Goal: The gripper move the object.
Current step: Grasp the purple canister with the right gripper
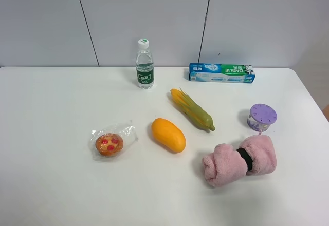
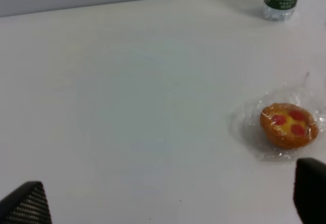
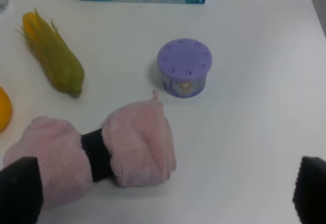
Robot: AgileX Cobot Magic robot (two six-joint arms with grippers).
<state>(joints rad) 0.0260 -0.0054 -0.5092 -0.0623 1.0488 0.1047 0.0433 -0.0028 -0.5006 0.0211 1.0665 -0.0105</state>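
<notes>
The jar is small and round, with clear walls, a printed label and a flat purple lid ringed with slots. It stands upright on the table, just beside the pink towel. My right gripper is spread wide, holding nothing.

jar behind towel, corn to its left

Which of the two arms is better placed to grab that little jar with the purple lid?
The right. The jar lies ahead of the right gripper, whose jaws are open. The left gripper faces the wrapped tart instead.
</notes>
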